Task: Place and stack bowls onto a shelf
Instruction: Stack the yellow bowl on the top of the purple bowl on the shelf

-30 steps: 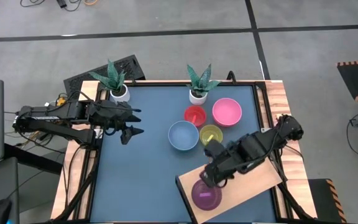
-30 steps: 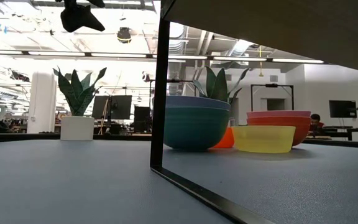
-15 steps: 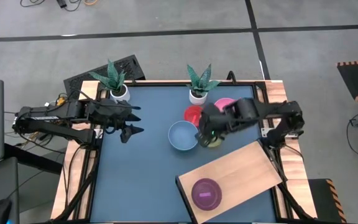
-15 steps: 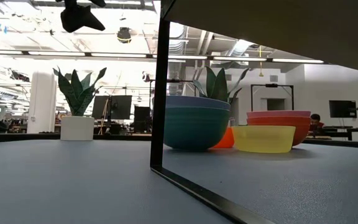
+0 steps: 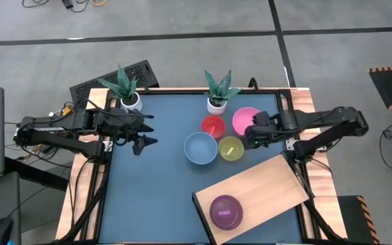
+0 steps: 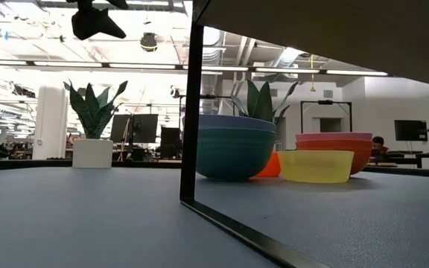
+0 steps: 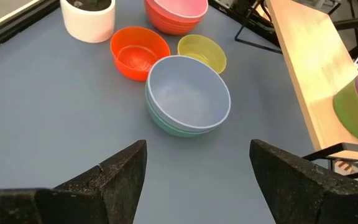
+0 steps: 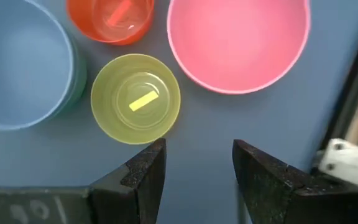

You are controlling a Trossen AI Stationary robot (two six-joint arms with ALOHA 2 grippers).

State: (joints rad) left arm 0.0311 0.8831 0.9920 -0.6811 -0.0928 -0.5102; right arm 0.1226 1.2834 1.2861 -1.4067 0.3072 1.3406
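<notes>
While the purple bowl [image 5: 225, 211] sits nested in a green one on the pale wooden shelf [image 5: 264, 187], near its front end, four other bowls cluster on the blue table [image 5: 155, 190] behind it. The light blue bowl [image 5: 201, 148] is nested in a darker green one, whose rim shows under it in the left wrist view [image 7: 166, 127]. The small yellow-green bowl [image 5: 231, 148] and the small red bowl [image 5: 213, 126] each hold a short strip on the bottom; what it is cannot be told. The pink bowl [image 5: 248, 122] lies in a red one, seen from the low view as two rims. In the left wrist view the bowl under the purple one has lime green walls.

The shelf stands askew at the table's front right, raised on a dark frame [image 6: 192, 112]. The table's left half is bare, with open room between the left gripper [image 5: 143, 135] and the bowls. Two white plant pots [image 5: 131, 102] stand along the back edge.

The right gripper [image 5: 249, 137] hovers just right of the yellow-green bowl, its fingers [image 8: 143, 171] spread and empty. The left gripper hangs over the table's left edge, its fingers [image 7: 126, 171] also apart, grasping nothing.

Only the low view shows the room behind and the shelf's underside; only the high view shows both arms at once.
</notes>
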